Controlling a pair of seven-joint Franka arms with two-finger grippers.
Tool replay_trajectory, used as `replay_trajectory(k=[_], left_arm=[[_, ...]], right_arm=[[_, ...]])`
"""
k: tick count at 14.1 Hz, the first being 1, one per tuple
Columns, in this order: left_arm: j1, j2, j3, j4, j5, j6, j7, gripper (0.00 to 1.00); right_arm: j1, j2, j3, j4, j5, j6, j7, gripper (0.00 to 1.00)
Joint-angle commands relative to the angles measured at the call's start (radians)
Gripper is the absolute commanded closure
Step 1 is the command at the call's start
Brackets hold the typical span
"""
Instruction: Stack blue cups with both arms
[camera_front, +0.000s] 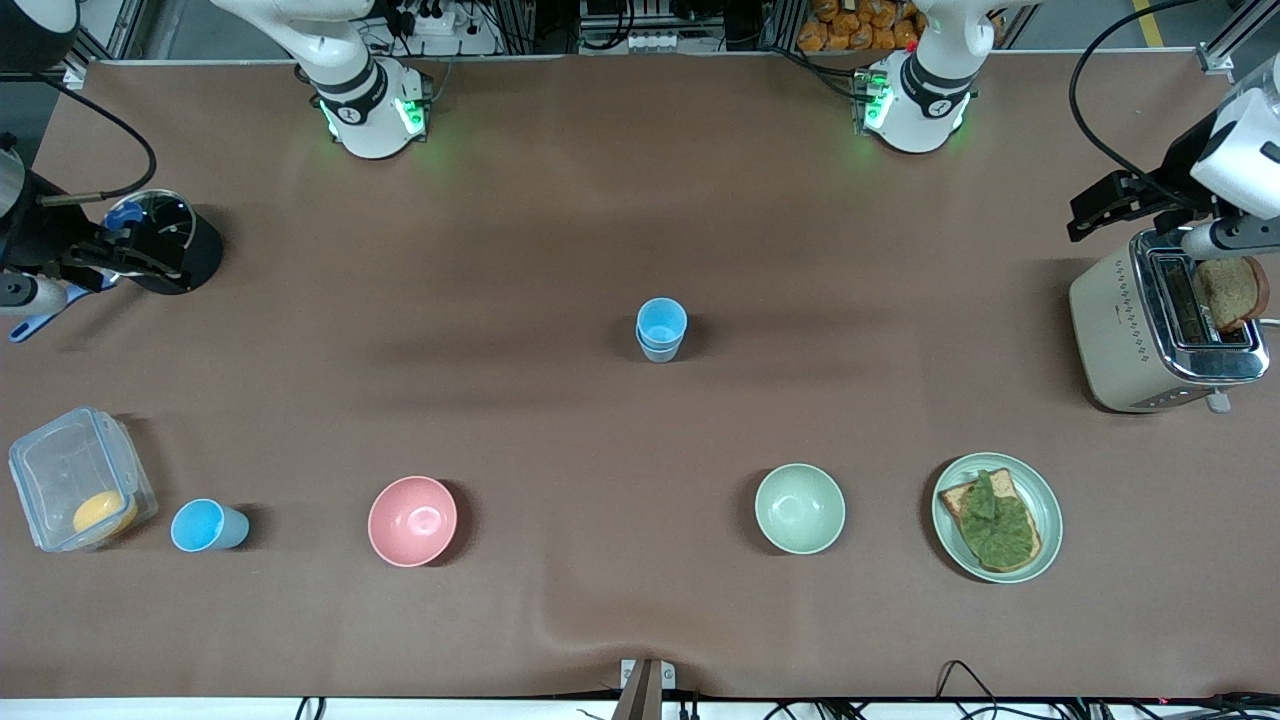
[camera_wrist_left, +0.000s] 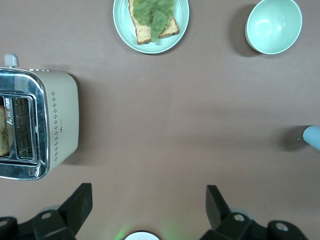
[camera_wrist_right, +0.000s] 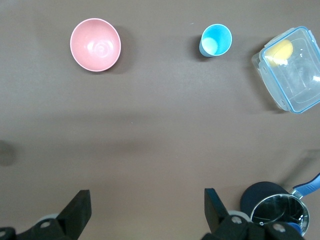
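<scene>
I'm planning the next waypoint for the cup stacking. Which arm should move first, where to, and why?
Probably the right gripper, open and empty above the table: bring it over the single blue cup, standing upright between the clear container and the pink bowl. The cup stack waits mid-table; the open left gripper waits near the toaster.

1. The front view looks steeply down from a high camera across the surface (camera_front: 600, 200), facing both arm bases along its top edge, and takes in the whole surface from far off
2. The left wrist view looks straight down from well above, with the left end effector (camera_wrist_left: 149, 210) at its edge; it shares the toaster (camera_wrist_left: 37, 131), the plate (camera_wrist_left: 120, 20) and the green bowl (camera_wrist_left: 273, 26) with the front view
3. The right wrist view looks straight down likewise, over the right end effector (camera_wrist_right: 147, 212); it shares the pink bowl (camera_wrist_right: 95, 44), a blue cup (camera_wrist_right: 216, 40) and the clear box (camera_wrist_right: 290, 70) with the front view
</scene>
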Motion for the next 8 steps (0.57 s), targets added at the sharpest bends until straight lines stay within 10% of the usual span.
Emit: replay_trajectory(k=[1,8], left_arm=[[0.0,0.016,-0.007,0.04,0.014,-0.036,-0.023,0.0],[0.003,0.019,-0.005,0.054,0.02,-0.035,-0.031,0.0]], right_arm=[[-0.01,-0.004,0.01,0.012,-0.016,-0.018,-0.007,0.0],[-0.008,-0.006,0.012,0.02,-0.014,-0.016,-0.007,0.0]])
